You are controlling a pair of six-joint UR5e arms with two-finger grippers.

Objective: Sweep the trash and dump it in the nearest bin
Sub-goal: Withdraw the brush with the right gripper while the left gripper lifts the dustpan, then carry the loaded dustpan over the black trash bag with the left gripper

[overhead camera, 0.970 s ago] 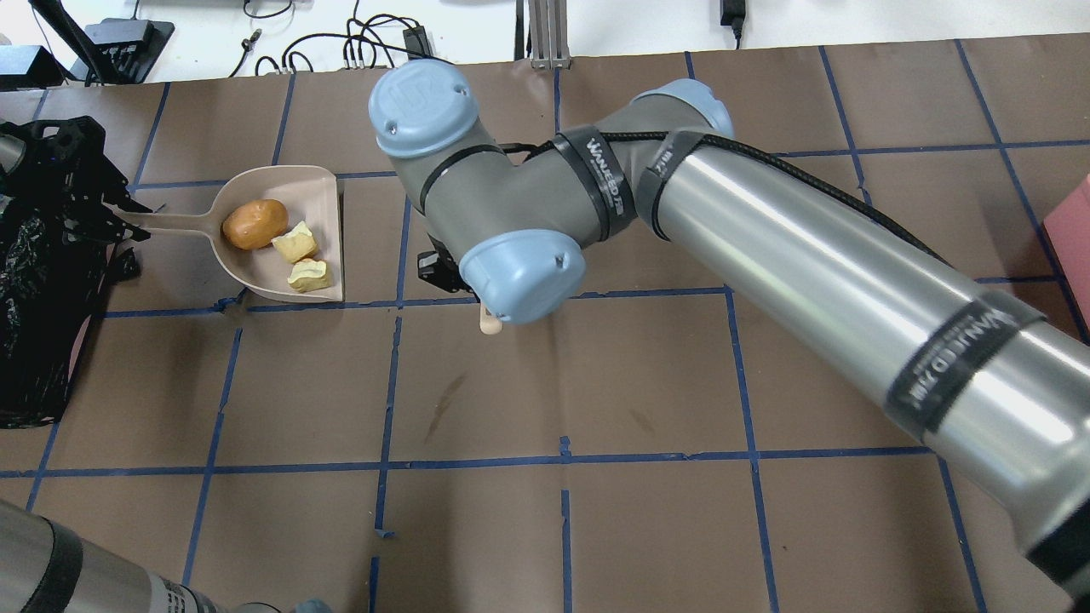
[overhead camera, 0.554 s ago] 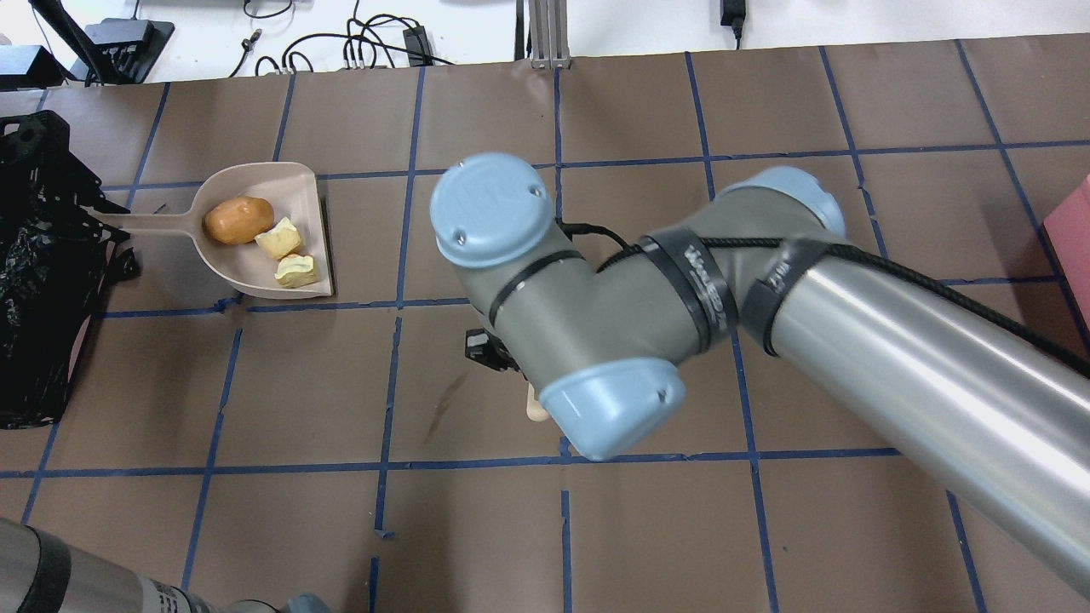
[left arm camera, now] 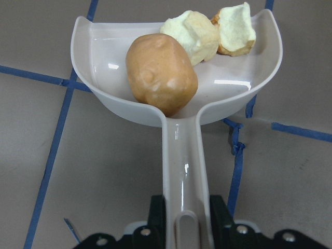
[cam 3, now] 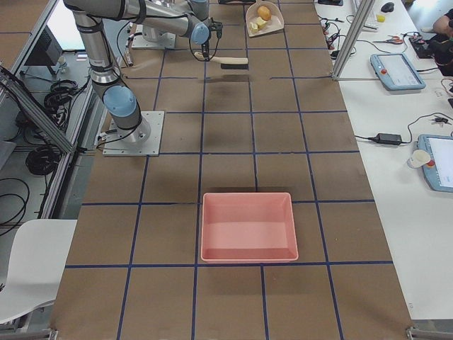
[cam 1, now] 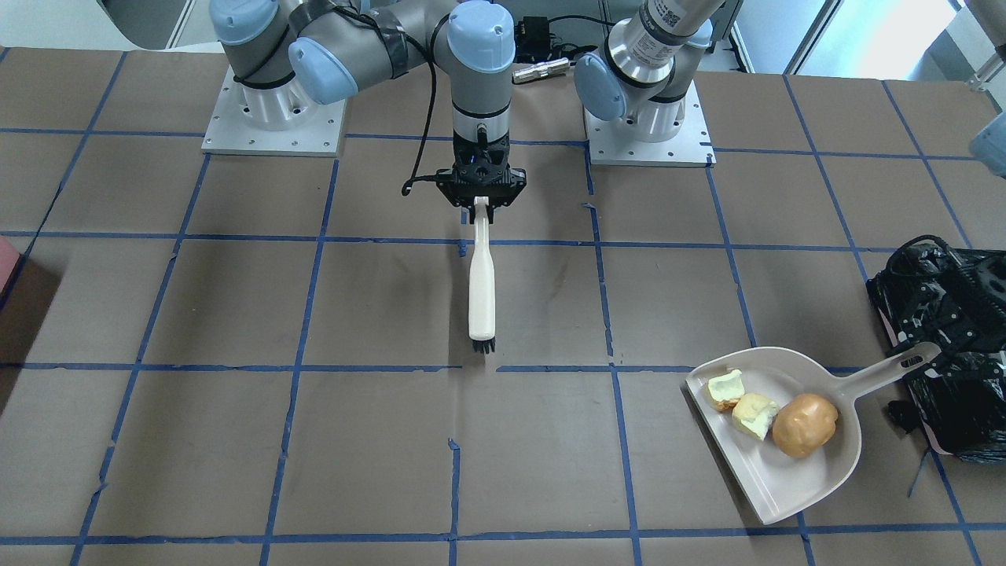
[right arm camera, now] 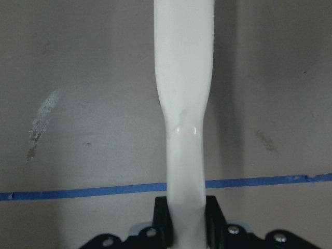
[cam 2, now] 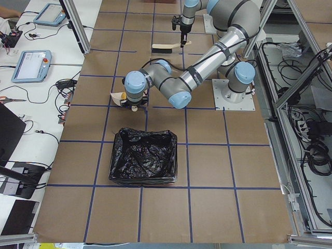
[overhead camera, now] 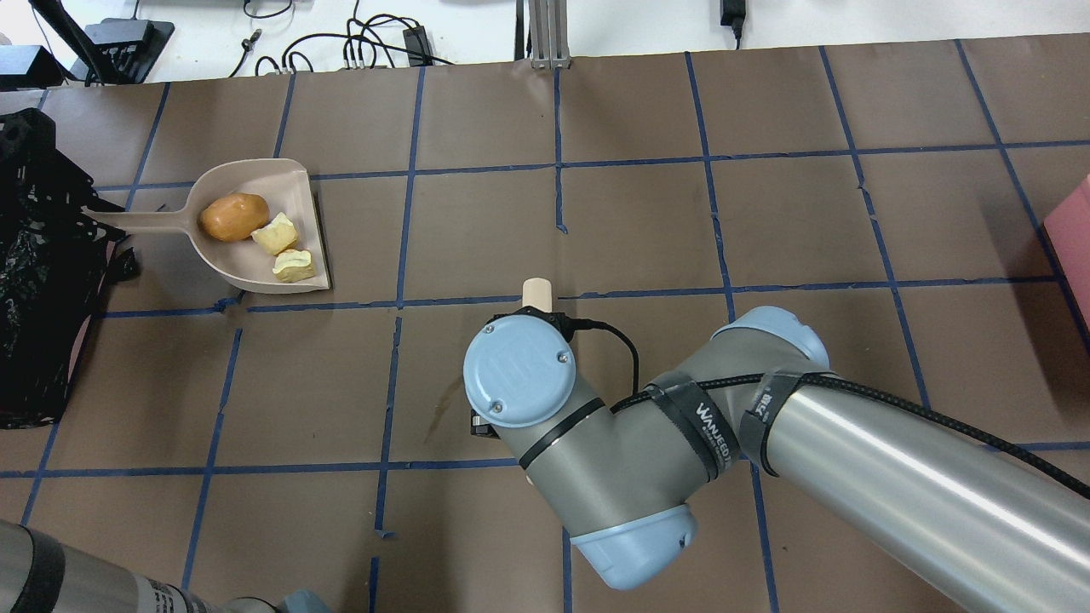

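Observation:
A beige dustpan (cam 1: pixel 786 479) hangs above the table and holds the trash: a brown bun (cam 1: pixel 804 424) and two pale chunks (cam 1: pixel 756 415) (cam 1: pixel 725 389). My left gripper (left arm camera: pixel 188 212) is shut on the dustpan handle (left arm camera: pixel 181 155), right beside the black-bagged bin (overhead camera: pixel 34 281). It is hard to make out against the bag in the exterior views. My right gripper (cam 1: pixel 481 203) is shut on the handle of a white brush (cam 1: pixel 481 275), which hangs over the table's middle with its dark bristles (cam 1: pixel 483 343) pointing away from the robot, far from the dustpan (overhead camera: pixel 294 191).
A pink tray (cam 3: pixel 248 227) with no bag sits at the table end on the robot's right. Brown paper with blue tape lines covers the table. The bin (cam 2: pixel 142 155) stands at the left end. The right arm's wrist (overhead camera: pixel 749 383) hangs over the near centre.
The right arm has drawn the brush away from the dustpan's mouth, back toward the robot's base and the table's middle. The dustpan with the trash has moved slightly toward the bin.

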